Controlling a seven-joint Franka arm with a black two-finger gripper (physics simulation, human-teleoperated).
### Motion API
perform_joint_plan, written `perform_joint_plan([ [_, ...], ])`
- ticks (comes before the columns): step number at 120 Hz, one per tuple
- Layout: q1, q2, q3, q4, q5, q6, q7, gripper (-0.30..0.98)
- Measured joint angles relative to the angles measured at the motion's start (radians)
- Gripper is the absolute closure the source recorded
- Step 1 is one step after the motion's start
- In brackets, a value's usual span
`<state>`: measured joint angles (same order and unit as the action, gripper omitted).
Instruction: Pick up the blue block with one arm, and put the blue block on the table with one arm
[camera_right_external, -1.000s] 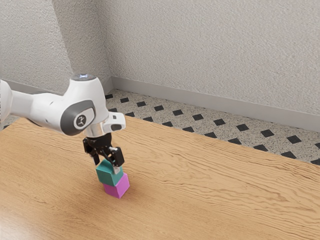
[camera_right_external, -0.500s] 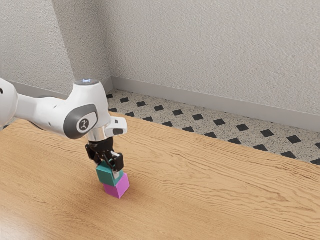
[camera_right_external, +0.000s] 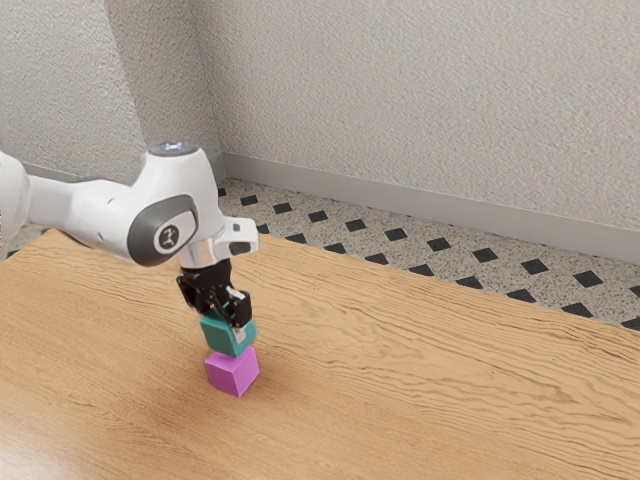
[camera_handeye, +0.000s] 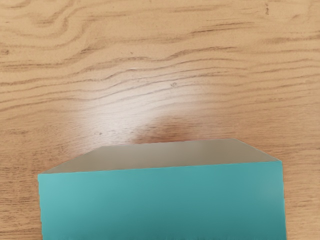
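- One relation governs the move: the blue block (camera_right_external: 228, 335) sits directly below the palm of the gripper (camera_right_external: 225, 322), with the magenta block (camera_right_external: 233, 373) directly beneath it.
- Gripper state: closed on the blue block, one finger against the face toward the exterior view's right; the opposite finger is largely hidden.
- Block position: just above the magenta block, slightly offset from it. A narrow strip of the magenta top face shows between them; full clearance cannot be confirmed.
- Block axis: cube-like, no evident long axis. Approach direction is therefore not critical—grip alignment with the side faces is.
- Step in hand, as judged: lift-off from the magenta block. Placement on the table (camera_right_external: 430, 390) remains to be done.
- Next move: raise the block further, then shift it sideways—past the magenta block's edges—before lowering. A straight descent would return it to the magenta block.
- Caution: sideways travel at insufficient height may drag or tip the magenta block. Release only with the underside flat on the wood.
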<state>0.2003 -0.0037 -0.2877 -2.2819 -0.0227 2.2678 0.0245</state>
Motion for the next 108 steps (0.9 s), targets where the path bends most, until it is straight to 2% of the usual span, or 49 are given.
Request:
perform_joint_plan([
  [23,-0.023,0.032,-0.020,0.029,0.004,-0.002,-0.009,0.38],
  [46,-0.177,0.089,-0.020,0.063,0.007,-0.005,-0.016,0.38],
  [56,-0.192,0.121,-0.020,0.069,0.007,-0.004,-0.017,0.37],
  [72,-0.183,0.141,-0.019,0.075,-0.002,-0.004,-0.012,0.21],
  [88,-0.191,0.137,-0.019,0.076,-0.008,-0.004,-0.007,0.11],
  [108,-0.188,0.015,-0.022,0.075,-0.005,-0.011,0.000,0.05],
])
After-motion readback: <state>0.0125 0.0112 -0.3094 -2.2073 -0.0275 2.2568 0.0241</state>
